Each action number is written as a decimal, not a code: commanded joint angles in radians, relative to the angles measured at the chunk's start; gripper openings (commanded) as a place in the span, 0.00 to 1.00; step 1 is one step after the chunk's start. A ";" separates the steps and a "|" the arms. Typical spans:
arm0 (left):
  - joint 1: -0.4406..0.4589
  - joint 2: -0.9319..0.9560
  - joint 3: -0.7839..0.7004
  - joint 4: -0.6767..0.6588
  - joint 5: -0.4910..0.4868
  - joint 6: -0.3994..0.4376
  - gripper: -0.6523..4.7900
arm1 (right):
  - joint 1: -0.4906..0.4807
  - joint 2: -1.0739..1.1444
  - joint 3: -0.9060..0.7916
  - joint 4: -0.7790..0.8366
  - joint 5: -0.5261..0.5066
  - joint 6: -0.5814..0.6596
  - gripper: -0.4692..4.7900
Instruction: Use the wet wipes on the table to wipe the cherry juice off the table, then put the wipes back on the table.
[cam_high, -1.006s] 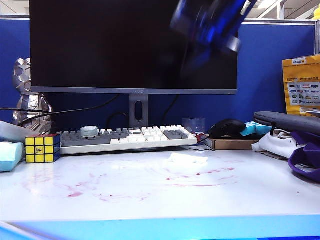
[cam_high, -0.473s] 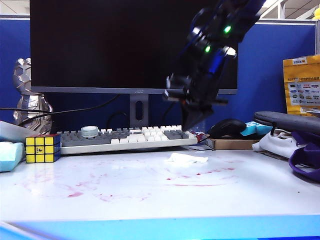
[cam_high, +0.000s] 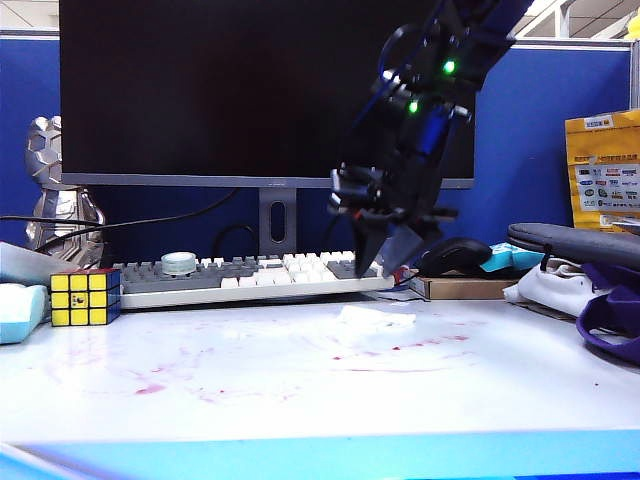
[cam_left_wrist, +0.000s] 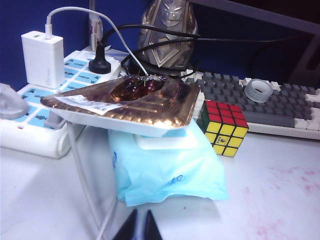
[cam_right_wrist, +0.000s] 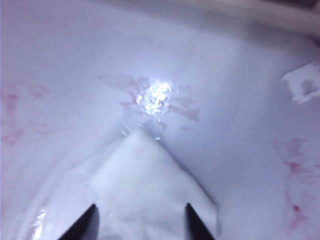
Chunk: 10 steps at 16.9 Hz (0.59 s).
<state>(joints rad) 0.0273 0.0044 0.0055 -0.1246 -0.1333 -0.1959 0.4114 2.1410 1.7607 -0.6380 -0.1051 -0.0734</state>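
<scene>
White wipes lie unstained on the worktop before the keyboard, pink juice smeared around. Right hand hangs just above them, fingers apart and straddling the sheet: the pickup step. Next it should drop and pinch the wipe. Left hand sits together, far off by the cube.

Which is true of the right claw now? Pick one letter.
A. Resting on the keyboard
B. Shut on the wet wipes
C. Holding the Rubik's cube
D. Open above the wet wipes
D: the right claw has its fingers spread, one over each side of the wet wipes, which lie loose on the table.
</scene>
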 joint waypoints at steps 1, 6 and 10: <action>-0.001 -0.003 0.000 0.006 0.003 0.004 0.17 | 0.001 0.033 0.002 -0.019 0.002 -0.013 0.49; -0.001 -0.003 0.000 0.006 0.003 0.004 0.17 | 0.001 0.074 0.003 -0.023 0.037 -0.028 0.49; -0.001 -0.003 0.000 0.006 0.003 0.005 0.17 | 0.014 0.113 0.019 -0.039 0.163 -0.043 0.27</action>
<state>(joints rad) 0.0273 0.0048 0.0055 -0.1249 -0.1333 -0.1959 0.4232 2.2375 1.7821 -0.6601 0.0048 -0.1028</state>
